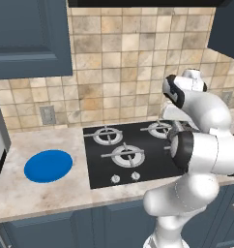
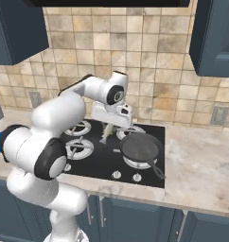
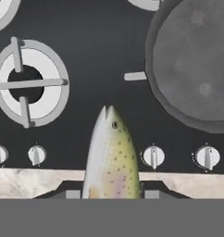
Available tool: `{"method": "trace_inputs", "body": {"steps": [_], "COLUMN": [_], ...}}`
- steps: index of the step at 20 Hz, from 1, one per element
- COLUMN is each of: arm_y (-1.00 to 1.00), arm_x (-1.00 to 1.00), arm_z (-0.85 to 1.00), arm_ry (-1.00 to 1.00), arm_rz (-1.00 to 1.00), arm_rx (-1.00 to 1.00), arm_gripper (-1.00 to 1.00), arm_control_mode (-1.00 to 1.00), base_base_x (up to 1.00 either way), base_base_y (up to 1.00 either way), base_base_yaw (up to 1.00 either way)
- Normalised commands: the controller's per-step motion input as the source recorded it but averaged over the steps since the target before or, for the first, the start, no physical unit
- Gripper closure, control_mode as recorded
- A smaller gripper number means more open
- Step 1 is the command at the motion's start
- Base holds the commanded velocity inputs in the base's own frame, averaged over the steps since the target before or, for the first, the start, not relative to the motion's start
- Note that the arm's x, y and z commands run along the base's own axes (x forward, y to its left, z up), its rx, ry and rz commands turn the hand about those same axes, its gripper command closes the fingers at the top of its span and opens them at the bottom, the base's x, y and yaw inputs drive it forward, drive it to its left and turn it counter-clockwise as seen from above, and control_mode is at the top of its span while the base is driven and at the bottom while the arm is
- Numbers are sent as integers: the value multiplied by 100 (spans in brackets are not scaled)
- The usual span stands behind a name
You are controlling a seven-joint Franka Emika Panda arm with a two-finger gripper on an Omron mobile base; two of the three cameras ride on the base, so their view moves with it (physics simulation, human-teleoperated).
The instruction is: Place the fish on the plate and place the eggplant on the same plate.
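Hand [image 3: 111,194] clamped on fish [image 3: 111,157] (head outward), above stove [image 3: 86,37]

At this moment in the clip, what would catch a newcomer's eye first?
The fish stands out in the hand view, clamped in the shut gripper and hanging above the black stove. On the stove's right side sits a dark frying pan. The bright blue plate lies bare on the counter left of the stove.

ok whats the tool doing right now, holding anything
tool: closed on the fish, held up over the stove.
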Motion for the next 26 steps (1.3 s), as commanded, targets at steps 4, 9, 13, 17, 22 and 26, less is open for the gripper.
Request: {"method": "trace_inputs", "body": {"steps": [4, 9, 13, 17, 22, 26], "arm_y": [100, 100, 100, 100, 91, 55], "arm_x": [-49, -48, -35, -20, -14, -3], "arm_z": [48, 35, 13, 1, 0, 0], "arm_ry": [-2, 0, 0, 0, 0, -5], "arm_rz": [0, 0, 0, 1, 0, 0], "arm_rx": [0, 0, 0, 0, 0, 0], "arm_gripper": [100, 100, 100, 100, 100, 100], "arm_control_mode": [-100, -100, -100, -100, -100, -100], "base_base_x": [0, 0, 0, 0, 0, 0], "base_base_y": [0, 0, 0, 0, 0, 0], "base_base_yaw": [0, 0, 0, 0, 0, 0]}}
